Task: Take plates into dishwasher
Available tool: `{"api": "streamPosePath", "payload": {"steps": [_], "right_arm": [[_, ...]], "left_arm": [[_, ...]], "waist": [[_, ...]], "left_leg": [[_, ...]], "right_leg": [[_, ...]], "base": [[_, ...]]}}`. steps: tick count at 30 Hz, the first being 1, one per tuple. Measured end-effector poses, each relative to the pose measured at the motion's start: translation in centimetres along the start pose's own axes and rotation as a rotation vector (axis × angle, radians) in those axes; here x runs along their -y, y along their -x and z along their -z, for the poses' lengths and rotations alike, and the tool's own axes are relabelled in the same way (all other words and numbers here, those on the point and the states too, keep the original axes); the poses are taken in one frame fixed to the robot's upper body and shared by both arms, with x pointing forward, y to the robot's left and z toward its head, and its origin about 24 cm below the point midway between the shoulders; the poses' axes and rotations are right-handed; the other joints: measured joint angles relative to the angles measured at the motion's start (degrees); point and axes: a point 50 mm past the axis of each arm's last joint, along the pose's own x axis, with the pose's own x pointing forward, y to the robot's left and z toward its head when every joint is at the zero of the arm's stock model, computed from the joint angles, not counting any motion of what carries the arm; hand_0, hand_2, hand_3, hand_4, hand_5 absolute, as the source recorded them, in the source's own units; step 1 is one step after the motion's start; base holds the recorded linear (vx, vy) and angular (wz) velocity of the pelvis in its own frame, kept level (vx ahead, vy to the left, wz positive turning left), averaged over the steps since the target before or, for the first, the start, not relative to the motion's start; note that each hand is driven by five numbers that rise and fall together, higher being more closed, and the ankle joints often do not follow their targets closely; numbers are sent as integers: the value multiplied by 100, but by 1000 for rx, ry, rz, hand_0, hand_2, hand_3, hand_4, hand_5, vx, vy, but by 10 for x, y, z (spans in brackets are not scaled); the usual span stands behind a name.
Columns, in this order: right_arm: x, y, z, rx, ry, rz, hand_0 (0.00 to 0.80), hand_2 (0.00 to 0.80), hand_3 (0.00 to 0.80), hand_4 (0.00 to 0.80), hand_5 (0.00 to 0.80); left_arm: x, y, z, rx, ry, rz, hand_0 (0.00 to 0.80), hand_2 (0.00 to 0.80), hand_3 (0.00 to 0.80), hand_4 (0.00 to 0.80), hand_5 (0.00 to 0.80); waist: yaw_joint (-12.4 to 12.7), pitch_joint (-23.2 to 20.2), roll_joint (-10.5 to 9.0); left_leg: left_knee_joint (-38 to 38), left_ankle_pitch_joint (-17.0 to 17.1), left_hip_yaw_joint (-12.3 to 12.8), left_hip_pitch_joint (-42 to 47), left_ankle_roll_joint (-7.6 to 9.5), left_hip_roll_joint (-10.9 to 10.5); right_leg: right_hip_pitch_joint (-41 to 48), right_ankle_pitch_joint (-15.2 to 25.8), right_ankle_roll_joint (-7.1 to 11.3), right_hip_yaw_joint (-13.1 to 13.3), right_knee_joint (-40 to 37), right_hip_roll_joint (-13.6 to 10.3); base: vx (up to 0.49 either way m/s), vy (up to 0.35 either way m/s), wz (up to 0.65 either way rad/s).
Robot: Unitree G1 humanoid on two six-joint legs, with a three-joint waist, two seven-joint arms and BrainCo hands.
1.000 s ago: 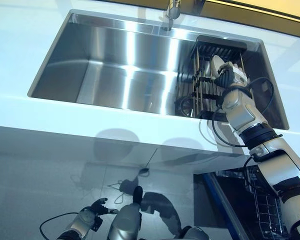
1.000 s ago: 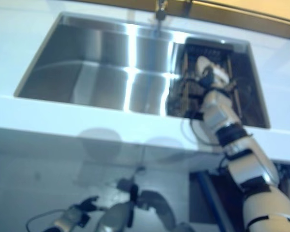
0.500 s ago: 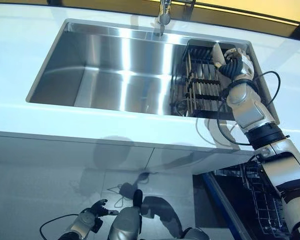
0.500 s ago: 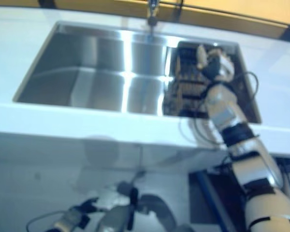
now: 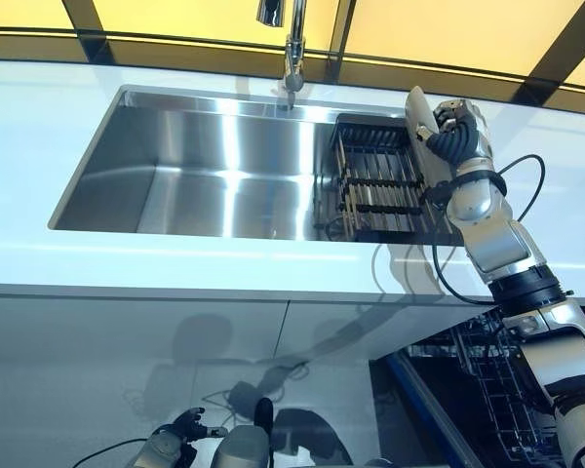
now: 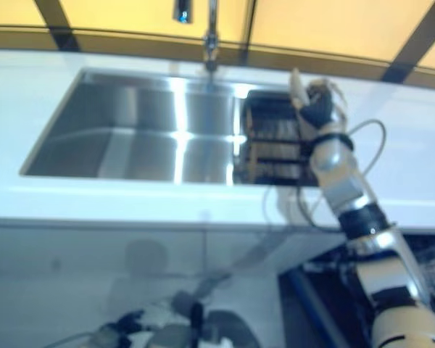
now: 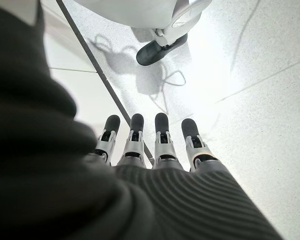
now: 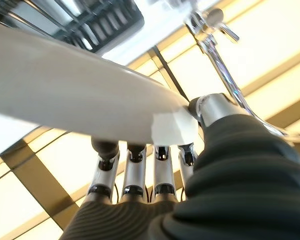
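Note:
A white plate (image 5: 416, 110) stands on edge above the back right corner of the black dish rack (image 5: 375, 185) in the sink. My right hand (image 5: 455, 136) is shut on it. In the right wrist view the thumb (image 8: 210, 107) presses one face of the plate (image 8: 65, 85) and the fingers (image 8: 135, 170) lie behind the other. The rack's slots look empty. My left hand (image 5: 175, 444) hangs low by the floor, its fingers (image 7: 162, 135) straight and holding nothing.
The steel sink (image 5: 195, 166) is set in a white counter (image 5: 224, 263), with a faucet (image 5: 292, 49) at the back. The open dishwasher's wire rack (image 5: 497, 380) shows below the counter at the lower right.
My right hand has lifted the plate up out of the rack to above its back corner. The camera has tilted upward, so the window behind the faucet shows.

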Motion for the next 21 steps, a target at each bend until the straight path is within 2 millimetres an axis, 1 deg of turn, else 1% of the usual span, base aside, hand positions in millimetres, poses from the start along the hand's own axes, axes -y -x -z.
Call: {"api": "streamPosePath", "payload": {"steps": [2, 4, 6, 10, 13, 14, 15, 17, 18, 20, 21], "right_arm": [[0, 2, -4, 21, -19, -2, 800, 800, 800, 800, 800], [5, 6, -8, 44, -54, 14, 800, 800, 800, 800, 800], [7, 7, -12, 66, -64, 19, 800, 800, 800, 800, 800], [15, 14, -16, 92, -109, 43, 800, 800, 800, 800, 800], [20, 19, -19, 116, -128, 48, 800, 800, 800, 800, 800], [22, 19, -21, 123, -131, 50, 800, 800, 800, 800, 800], [26, 20, -24, 140, -139, 61, 800, 800, 800, 800, 800], [31, 20, -27, 151, -148, 79, 800, 800, 800, 800, 800], [33, 20, -29, 164, -147, 84, 800, 800, 800, 800, 800], [37, 21, -31, 176, -140, 97, 800, 800, 800, 800, 800], [41, 21, -31, 178, -140, 109, 800, 800, 800, 800, 800]], "left_arm": [[1, 0, 4, -13, 3, 1, 0, 0, 0, 0, 0], [1, 0, 4, -17, 17, 0, 0, 0, 0, 0, 0], [2, 0, 6, -23, 22, 0, 0, 0, 0, 0, 0], [3, 0, 8, -31, 25, 0, 0, 0, 0, 0, 0], [3, 1, 12, -45, 7, -1, 0, 0, 0, 0, 0], [4, 1, 14, -50, 5, 0, 0, 0, 0, 0, 0], [5, 1, 15, -55, 7, 3, 0, 0, 0, 0, 0], [6, 2, 18, -65, 9, 7, 0, 0, 0, 0, 0], [7, 2, 21, -76, 11, 9, 0, 0, 0, 0, 0], [8, 2, 24, -85, 13, 11, 0, 0, 0, 0, 0], [8, 3, 26, -93, 17, 11, 0, 0, 0, 0, 0]], "waist": [[-54, -51, -10], [-84, -84, -5], [-175, -90, -4], [-229, -148, 9], [-377, -221, 15], [-390, -238, 23], [-406, -284, 44], [-475, -340, 74], [-539, -369, 91], [-598, -415, 95], [-675, -441, 86]], "left_leg": [[-26, 2, 18, 6, 5, 7], [-36, 8, 40, 22, -2, 26], [-36, 12, 31, 38, -9, 47], [-38, -3, 77, 73, -39, 119], [-40, 8, 110, 77, -69, 167], [-40, 8, 134, 79, -79, 178], [-42, 6, 223, 80, -115, 214], [-45, 13, 318, 80, -148, 265], [-46, 10, 394, 88, -171, 292], [-49, 7, 484, 90, -190, 321], [-71, 9, 532, 96, -218, 353]], "right_leg": [[2, -1, 1, 5, -50, 8], [9, -3, 2, 9, -85, 30], [82, -3, 2, 10, -163, 68], [97, -13, 10, 26, -229, 130], [87, -66, 61, 128, -255, 189], [88, -71, 66, 160, -278, 205], [88, -71, 66, 169, -377, 246], [86, -70, 66, 182, -493, 307], [84, -72, 68, 190, -559, 340], [80, -73, 68, 203, -671, 381], [82, -75, 70, 215, -742, 417]], "base": [[-14, -51, -5], [-29, -92, -7], [-38, -116, 2], [-49, -137, -7], [-52, -124, -5], [-70, -126, -24], [-75, -136, -30], [-71, -150, -32], [-63, -151, -33], [-54, -134, -31], [-67, -157, -26]]}}
